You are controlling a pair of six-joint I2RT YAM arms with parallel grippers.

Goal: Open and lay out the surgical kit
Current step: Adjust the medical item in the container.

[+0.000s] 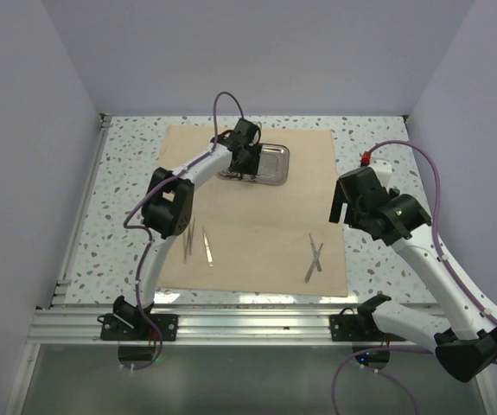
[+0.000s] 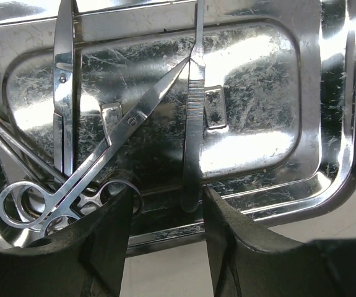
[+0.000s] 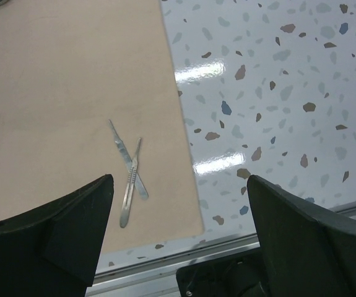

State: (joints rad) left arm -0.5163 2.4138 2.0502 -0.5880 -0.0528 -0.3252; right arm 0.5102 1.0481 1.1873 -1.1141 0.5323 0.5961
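The beige cloth lies spread flat on the table. The steel tray sits on its far part. My left gripper is open over the tray's near rim. In the tray lie ring-handled scissors, tweezers and a flat scalpel handle. The handle's end lies between my left fingers, close to the right one. My right gripper is open and empty above the cloth's right edge. Two crossed handles lie on the cloth below it.
Three thin instruments lie on the cloth's near left, and the crossed pair on its near right. A small white object with a red cap sits on my right gripper. An aluminium rail runs along the near edge.
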